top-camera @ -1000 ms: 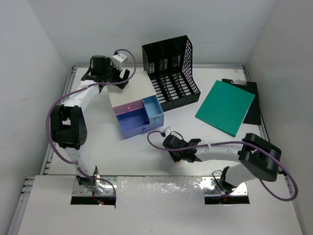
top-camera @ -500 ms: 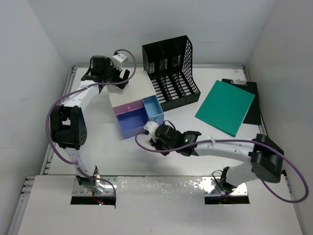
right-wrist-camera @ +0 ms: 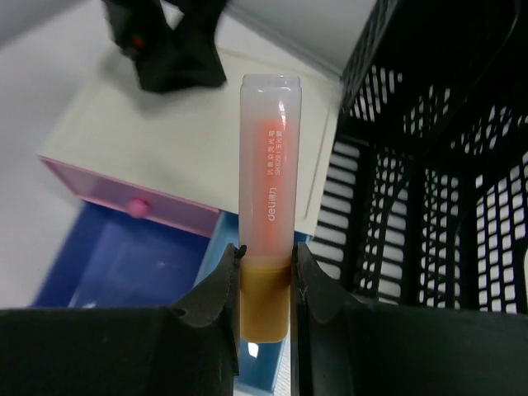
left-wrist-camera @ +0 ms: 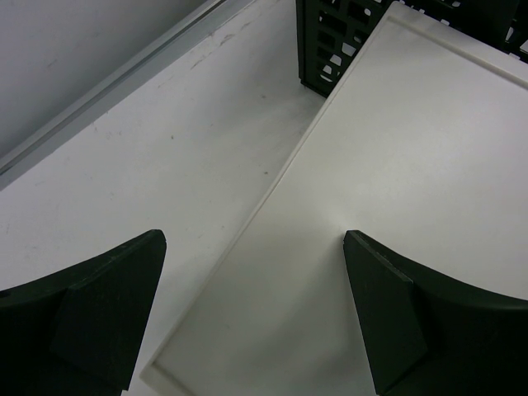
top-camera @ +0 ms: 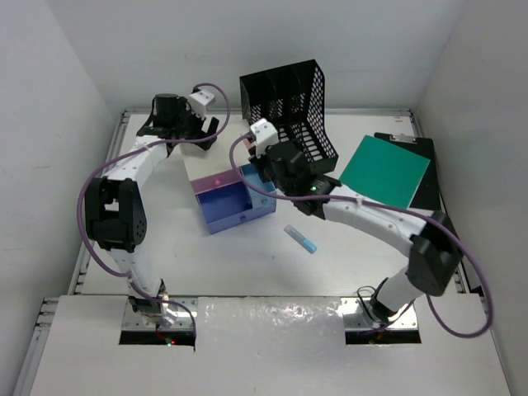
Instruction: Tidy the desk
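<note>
The desk (top-camera: 247, 268) carries a small drawer box (top-camera: 216, 153) with a white top, a pink drawer and two blue drawers pulled out. My right gripper (top-camera: 262, 162) hovers above the open blue drawers. It is shut on an orange highlighter (right-wrist-camera: 269, 206), gripped at its darker end between the fingers of the gripper (right-wrist-camera: 266, 280), above a blue drawer (right-wrist-camera: 124, 264). A blue highlighter (top-camera: 300, 238) lies loose on the desk in front of the box. My left gripper (top-camera: 177, 124) stands open over the box's back left corner (left-wrist-camera: 396, 190), holding nothing (left-wrist-camera: 256, 313).
A black mesh file rack (top-camera: 289, 111) stands against the right side of the drawer box, close to my right wrist (right-wrist-camera: 437, 165). A green folder (top-camera: 384, 173) lies on a black clipboard (top-camera: 427, 186) at the right. Raised rails edge the desk.
My right arm has lifted from the desk's front middle and swung back over the drawer box with the orange highlighter. The blue highlighter now shows where the arm was. The left arm has not moved.
</note>
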`<control>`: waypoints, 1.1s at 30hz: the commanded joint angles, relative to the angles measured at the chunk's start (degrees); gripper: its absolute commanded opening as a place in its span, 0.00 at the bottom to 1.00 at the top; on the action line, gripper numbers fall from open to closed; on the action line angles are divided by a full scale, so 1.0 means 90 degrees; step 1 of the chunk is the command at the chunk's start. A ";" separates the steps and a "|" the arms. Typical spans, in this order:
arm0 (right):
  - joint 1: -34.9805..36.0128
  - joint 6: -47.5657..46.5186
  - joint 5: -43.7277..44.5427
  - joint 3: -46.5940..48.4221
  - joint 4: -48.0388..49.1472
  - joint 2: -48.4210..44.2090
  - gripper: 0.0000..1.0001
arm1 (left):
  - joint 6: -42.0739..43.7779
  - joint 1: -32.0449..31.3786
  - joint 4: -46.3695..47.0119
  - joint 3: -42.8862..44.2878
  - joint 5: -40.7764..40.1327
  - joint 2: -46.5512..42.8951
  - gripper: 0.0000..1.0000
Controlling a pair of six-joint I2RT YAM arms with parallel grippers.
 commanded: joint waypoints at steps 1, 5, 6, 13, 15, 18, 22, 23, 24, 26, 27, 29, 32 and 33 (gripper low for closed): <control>0.0048 0.0274 0.0326 0.0319 -0.0256 0.0541 0.00 | 0.0237 0.0016 -0.0820 -0.0243 -0.0155 0.0070 0.88; 0.0048 0.0430 0.0373 0.0095 -0.0140 0.0689 0.00 | 0.0247 0.0016 -0.0790 -0.0223 -0.0185 0.0157 0.88; 0.0038 0.0431 0.0412 0.0076 -0.0140 0.0728 0.00 | 0.0247 0.0016 -0.0790 -0.0223 -0.0175 0.0167 0.88; 0.0028 0.1015 0.0334 0.0036 -0.0763 0.0992 0.00 | 0.0286 0.0016 -0.0810 -0.0213 -0.0214 0.0167 0.88; 0.0038 0.1104 0.0441 -0.0002 -0.0998 0.1012 0.00 | 0.0295 0.0016 -0.0800 -0.0213 -0.0224 0.0167 0.88; 0.0038 0.1202 0.0510 -0.0013 -0.1223 0.1002 0.00 | 0.0276 0.0016 -0.0800 -0.0184 -0.0214 0.0197 0.88; 0.0038 0.1290 0.0442 0.0065 -0.1487 0.0992 0.01 | 0.0266 0.0016 -0.0810 -0.0145 -0.0214 0.0216 0.88; 0.0038 0.1280 0.0442 0.0133 -0.1603 0.0992 0.09 | 0.0266 0.0016 -0.0820 -0.0145 -0.0214 0.0216 0.88; 0.0038 0.1242 0.0461 0.0163 -0.1653 0.0983 0.17 | 0.0266 0.0016 -0.0810 -0.0145 -0.0214 0.0216 0.88; 0.0038 0.1222 0.0471 0.0280 -0.1790 0.0992 0.43 | 0.0256 0.0016 -0.0820 -0.0135 -0.0214 0.0226 0.88; 0.0028 0.1212 0.0462 0.0348 -0.1829 0.0963 0.50 | 0.0256 0.0025 -0.0820 -0.0125 -0.0214 0.0226 0.88; 0.0038 0.1125 0.0413 0.0417 -0.1897 0.0905 0.58 | 0.0256 0.0016 -0.0820 -0.0135 -0.0204 0.0236 0.88; 0.0028 0.0978 0.0480 0.0524 -0.1946 0.0623 0.66 | 0.0247 0.0016 -0.0829 -0.0125 -0.0204 0.0255 0.88; 0.0028 0.0871 0.0520 0.0515 -0.1956 0.0505 0.68 | 0.0247 0.0016 -0.0829 -0.0125 -0.0195 0.0255 0.88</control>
